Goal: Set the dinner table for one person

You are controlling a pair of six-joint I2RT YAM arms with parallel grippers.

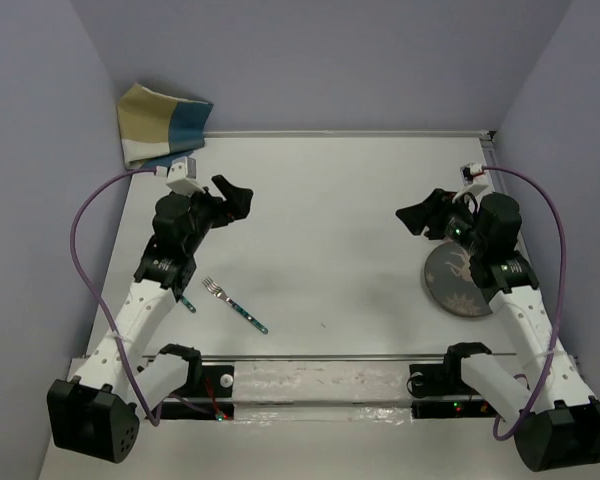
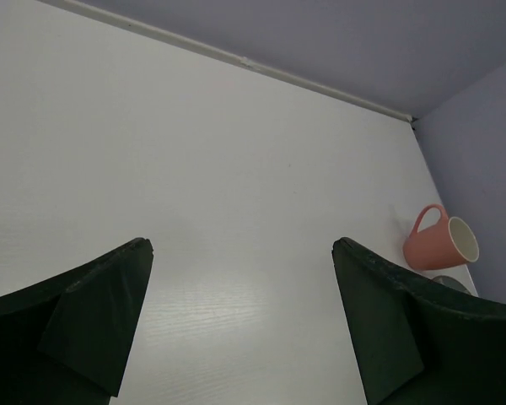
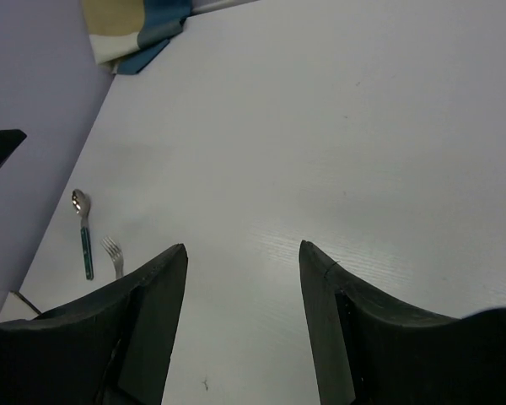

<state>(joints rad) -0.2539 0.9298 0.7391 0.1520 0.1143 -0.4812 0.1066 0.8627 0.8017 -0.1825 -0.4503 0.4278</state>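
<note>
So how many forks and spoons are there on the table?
2. One fork lies on the table beside the left arm. One spoon lies just left of it, mostly hidden under that arm from above. Others could be hidden beneath the arms.

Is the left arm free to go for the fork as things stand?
Probably yes. The fork lies bare on the dinner table, just right of that arm, nothing over it. The left gripper is open and empty.
</note>
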